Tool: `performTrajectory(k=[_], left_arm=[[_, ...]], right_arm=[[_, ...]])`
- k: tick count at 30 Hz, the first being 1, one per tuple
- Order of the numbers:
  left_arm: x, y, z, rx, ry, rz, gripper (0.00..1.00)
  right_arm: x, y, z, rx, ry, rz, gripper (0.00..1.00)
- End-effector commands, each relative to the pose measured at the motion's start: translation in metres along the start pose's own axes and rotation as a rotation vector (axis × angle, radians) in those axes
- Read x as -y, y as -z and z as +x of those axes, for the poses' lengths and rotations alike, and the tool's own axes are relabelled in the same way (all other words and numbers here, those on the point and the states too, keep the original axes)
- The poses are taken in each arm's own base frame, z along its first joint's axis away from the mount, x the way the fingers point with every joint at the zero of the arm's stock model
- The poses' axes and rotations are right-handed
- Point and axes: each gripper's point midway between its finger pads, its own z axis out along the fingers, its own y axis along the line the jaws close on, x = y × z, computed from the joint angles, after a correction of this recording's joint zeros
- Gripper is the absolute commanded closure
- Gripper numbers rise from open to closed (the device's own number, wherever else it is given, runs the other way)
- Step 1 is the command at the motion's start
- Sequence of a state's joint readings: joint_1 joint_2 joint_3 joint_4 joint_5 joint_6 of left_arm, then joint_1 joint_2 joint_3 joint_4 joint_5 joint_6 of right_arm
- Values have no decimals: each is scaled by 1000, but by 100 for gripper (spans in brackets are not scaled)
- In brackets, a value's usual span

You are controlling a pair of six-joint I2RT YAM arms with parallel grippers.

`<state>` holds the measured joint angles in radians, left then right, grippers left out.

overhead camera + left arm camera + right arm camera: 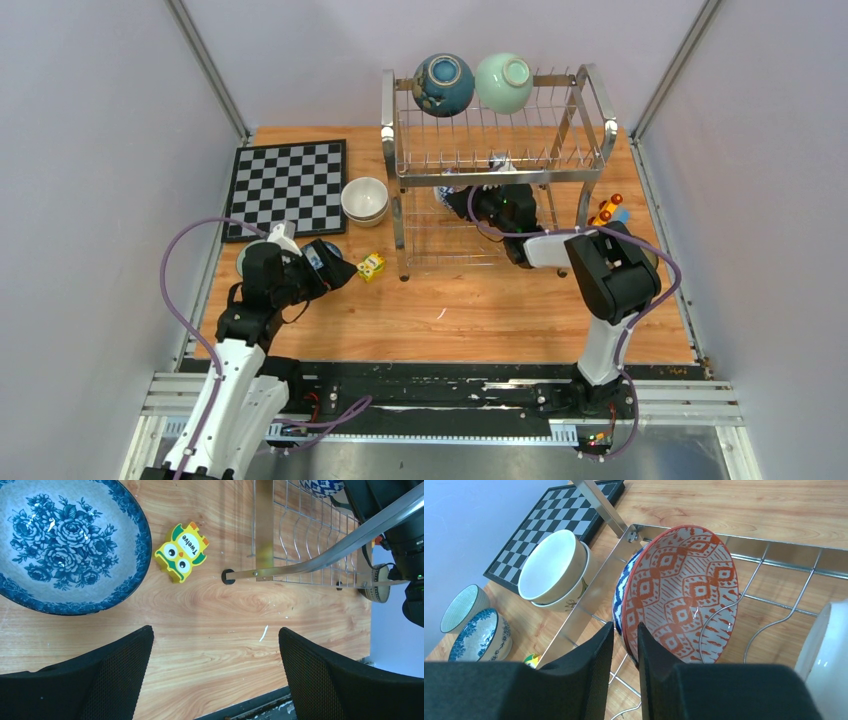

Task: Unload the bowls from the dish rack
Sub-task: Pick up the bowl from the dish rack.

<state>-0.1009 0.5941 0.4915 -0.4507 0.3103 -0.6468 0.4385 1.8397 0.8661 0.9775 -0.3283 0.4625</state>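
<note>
The step in hand is judged to be the lifting of a red-patterned round ceramic bowl (684,595) out of the tall two-tier silver wire dish rack (495,178). This bowl is stood on edge by the left edge of the rack's lower tier, its hollow turned toward the right gripper (625,640). A blue-and-white patterned bowl (619,600) is nested close behind it. The right gripper's jaws are drawn narrow onto the red bowl's lower rim, one finger in front and one behind. Whether the rear finger is slipped between the two bowls or passed behind both rims cannot be told from the wrist view. A plain white bowl (824,660) is stood farther along the same tier, apart from the grip.

The left gripper (215,680) is held wide and empty above the light wooden table (480,310), near its left edge, beside a blue floral bowl (60,545) and a yellow owl block (181,551). A dark blue glazed bowl (443,84) and a mint green bowl (503,82) are perched at the upper tier's far edge, not yet unloaded.

To do the step well, the grip should be confirmed on a single rim. The bowl should be raised only just clear of the wire dividers, then drawn out toward the tier's near edge. It should be kept low so that the upper tier is not struck. The nested bowl should be watched in case it is dragged or tipped.
</note>
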Motion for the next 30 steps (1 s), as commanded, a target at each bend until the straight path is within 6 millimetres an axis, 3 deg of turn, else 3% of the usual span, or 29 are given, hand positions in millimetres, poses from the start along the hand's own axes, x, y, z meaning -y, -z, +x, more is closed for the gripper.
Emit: performTrajectory(k=[1, 13, 30], left_arm=[[-1, -2, 0, 2, 2, 3, 4], [-2, -4, 1, -2, 7, -1, 4], [-1, -4, 0, -2, 5, 3, 4]], right_arm=[[-3, -5, 0, -14, -21, -34, 75], [-7, -10, -3, -14, -60, -78, 99], [-27, -16, -30, 64, -187, -199, 100]])
